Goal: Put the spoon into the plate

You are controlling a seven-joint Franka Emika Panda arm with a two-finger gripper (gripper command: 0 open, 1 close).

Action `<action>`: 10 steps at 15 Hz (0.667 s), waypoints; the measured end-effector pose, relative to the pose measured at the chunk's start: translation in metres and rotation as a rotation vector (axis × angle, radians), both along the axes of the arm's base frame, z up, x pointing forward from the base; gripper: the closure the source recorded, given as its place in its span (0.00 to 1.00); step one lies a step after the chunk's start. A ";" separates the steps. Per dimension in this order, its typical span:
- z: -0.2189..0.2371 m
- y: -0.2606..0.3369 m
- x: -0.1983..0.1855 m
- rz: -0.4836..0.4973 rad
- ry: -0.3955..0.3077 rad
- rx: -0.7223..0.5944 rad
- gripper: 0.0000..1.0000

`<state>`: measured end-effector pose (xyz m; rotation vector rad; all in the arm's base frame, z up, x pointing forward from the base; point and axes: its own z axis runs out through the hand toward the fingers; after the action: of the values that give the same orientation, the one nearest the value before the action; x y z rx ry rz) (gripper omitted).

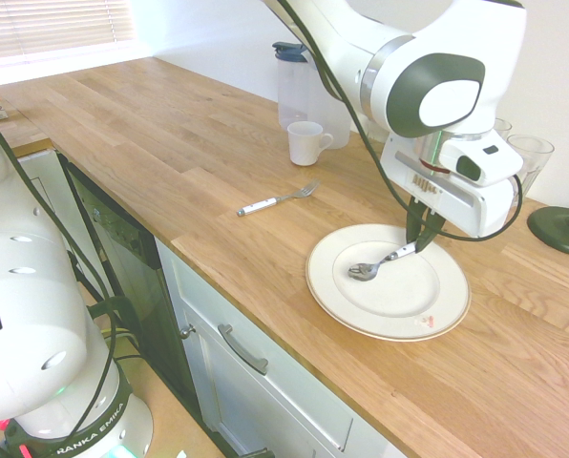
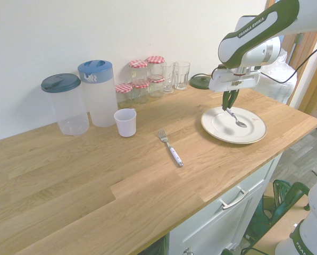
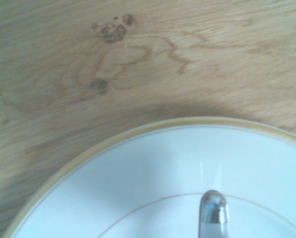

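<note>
On the wooden table (image 1: 170, 143), toward its 3 o'clock end in the second exterior view, a plate (image 2: 251, 133) is set, cream-white with a thin tan edge; a small reddish mark is seen on its rim. Over the plate, the pincer (image 1: 420, 239) is pointed straight down and is clamped on the handle of the spoon (image 1: 372, 268). The spoon is held slanted, its silver bowl lowest and placed over the plate's centre well; whether the bowl touches the plate cannot be told. In the wrist view, the spoon's shiny tip (image 3: 213, 210) is shown against the plate's inner ring, with the rim and bare wood beyond.

Further items, second exterior view:
- Fork (image 2: 170, 147), white-handled, laid flat on the wood well apart from the plate, at the plate's 9 o'clock, tines toward the wall.
- Mug (image 2: 125, 122), white, at the fork's 11 o'clock.
- Two plastic jugs (image 2: 99, 93), blue-lidded, against the wall behind the mug.
- Jars (image 2: 140, 87) with red checked lids, and two glasses (image 2: 175, 75), grouped by the wall at the mug's 2 o'clock.
</note>
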<state>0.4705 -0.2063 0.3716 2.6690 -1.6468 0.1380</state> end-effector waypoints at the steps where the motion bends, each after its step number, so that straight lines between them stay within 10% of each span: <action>1: -0.005 0.001 0.002 0.003 0.001 -0.007 1.00; 4: -0.018 0.001 0.009 -0.004 -0.014 -0.015 1.00; 5: -0.020 0.000 0.009 -0.011 -0.018 -0.009 0.00; 10: -0.020 0.000 0.009 -0.023 -0.021 0.008 0.00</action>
<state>0.4798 -0.2058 0.3514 2.6624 -1.6868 0.1603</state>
